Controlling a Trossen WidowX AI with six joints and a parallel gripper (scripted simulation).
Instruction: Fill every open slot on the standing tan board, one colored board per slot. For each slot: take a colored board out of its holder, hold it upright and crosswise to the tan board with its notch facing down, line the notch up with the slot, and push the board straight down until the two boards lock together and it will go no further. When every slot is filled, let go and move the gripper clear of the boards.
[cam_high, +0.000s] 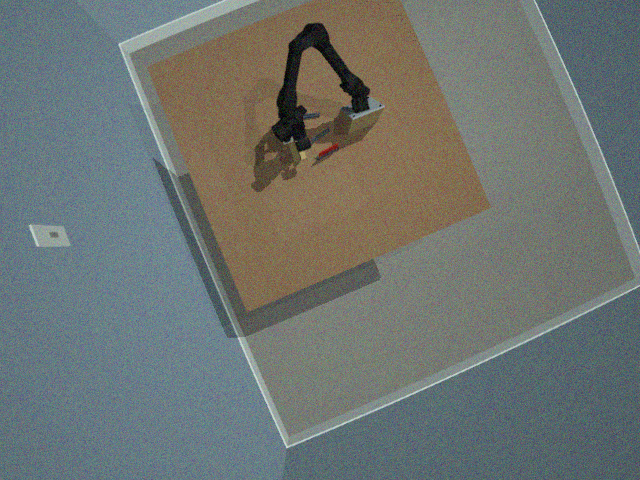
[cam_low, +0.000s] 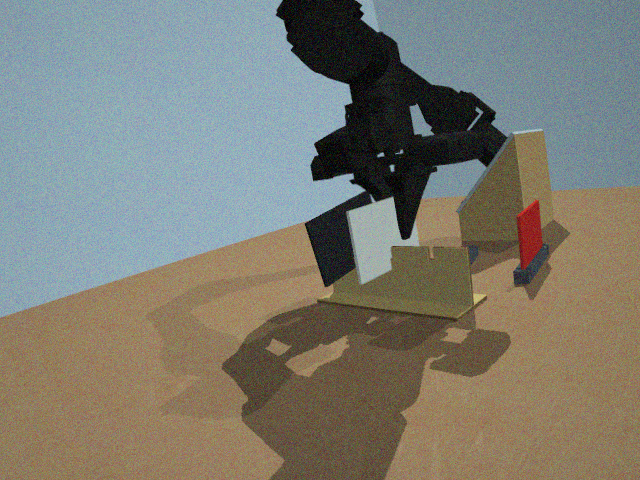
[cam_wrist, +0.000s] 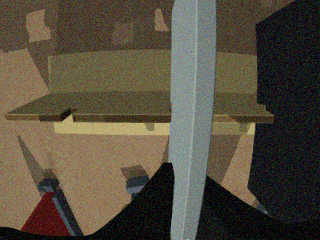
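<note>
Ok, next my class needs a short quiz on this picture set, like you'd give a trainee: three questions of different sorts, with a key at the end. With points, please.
1. Multiple choice. Which board is the claw (cam_high: 304, 148) (cam_low: 397, 214) (cam_wrist: 189, 172) gripping?
A) the red board
B) the white board (cam_low: 369, 242) (cam_wrist: 192, 100)
C) the black board

2. True or false. The red board (cam_high: 328, 150) (cam_low: 530, 235) (cam_wrist: 47, 217) stands upright in a holder (cam_low: 523, 276) (cam_wrist: 65, 212).

3. Fill the gap. In the exterior view, an open slot (cam_low: 431, 254) (cam_wrist: 69, 115) in the standing tan board (cam_low: 439, 281) (cam_wrist: 135, 104) shows to the ____ of the white board.

Key: 1 B; 2 true; 3 right
</note>
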